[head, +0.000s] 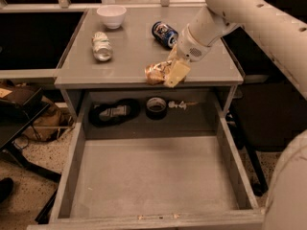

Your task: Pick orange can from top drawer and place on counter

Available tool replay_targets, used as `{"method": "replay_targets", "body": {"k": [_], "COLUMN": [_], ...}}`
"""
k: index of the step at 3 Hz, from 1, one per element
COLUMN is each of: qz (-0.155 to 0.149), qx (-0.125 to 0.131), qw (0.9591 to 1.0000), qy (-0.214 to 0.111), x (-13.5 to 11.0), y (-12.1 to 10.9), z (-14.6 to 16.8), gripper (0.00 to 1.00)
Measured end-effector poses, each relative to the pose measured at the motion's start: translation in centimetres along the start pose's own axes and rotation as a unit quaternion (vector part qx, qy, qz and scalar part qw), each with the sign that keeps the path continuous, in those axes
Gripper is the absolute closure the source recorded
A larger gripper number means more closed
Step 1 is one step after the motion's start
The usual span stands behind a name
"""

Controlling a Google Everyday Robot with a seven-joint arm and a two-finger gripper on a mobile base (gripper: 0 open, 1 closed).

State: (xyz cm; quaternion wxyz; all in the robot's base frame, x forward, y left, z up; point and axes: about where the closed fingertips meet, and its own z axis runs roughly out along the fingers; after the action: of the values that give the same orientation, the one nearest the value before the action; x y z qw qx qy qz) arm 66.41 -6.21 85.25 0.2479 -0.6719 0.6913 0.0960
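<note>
The one camera sits high in front of the grey cabinet and looks steeply down and forward at it from close by. The open top drawer (pixel 148 176) fills the lower half of the view, its front wall at the bottom edge. The counter (pixel 129 56) lies beyond it, reaching almost to the top. The robot's arm (pixel 249 13) comes in from the upper right. The gripper (pixel 168 74) hangs near the middle of the view over the counter's front edge, clamped on the orange can (pixel 154 72).

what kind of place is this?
Probably an office or lab nook: grey cabinet counter with bowl and blue can, open top drawer, speckled floor. The gripper holds the orange can at the counter's front edge.
</note>
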Motion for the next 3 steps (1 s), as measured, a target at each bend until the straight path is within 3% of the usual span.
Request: {"method": "replay_targets", "body": {"k": [1,2,3], "qz": [0.042,0.079,0.079], "qx": [0.067,0.103,0.103], "qw": [0.9968,0.9914,0.9914], "qy": [0.01,0.019,0.019], "x": [1.0,2.4,2.3], "y": [-2.7,-3.9,-4.0], "z": [-0.2,0.5,0.2], "gripper": [1.0,1.0,1.0]}}
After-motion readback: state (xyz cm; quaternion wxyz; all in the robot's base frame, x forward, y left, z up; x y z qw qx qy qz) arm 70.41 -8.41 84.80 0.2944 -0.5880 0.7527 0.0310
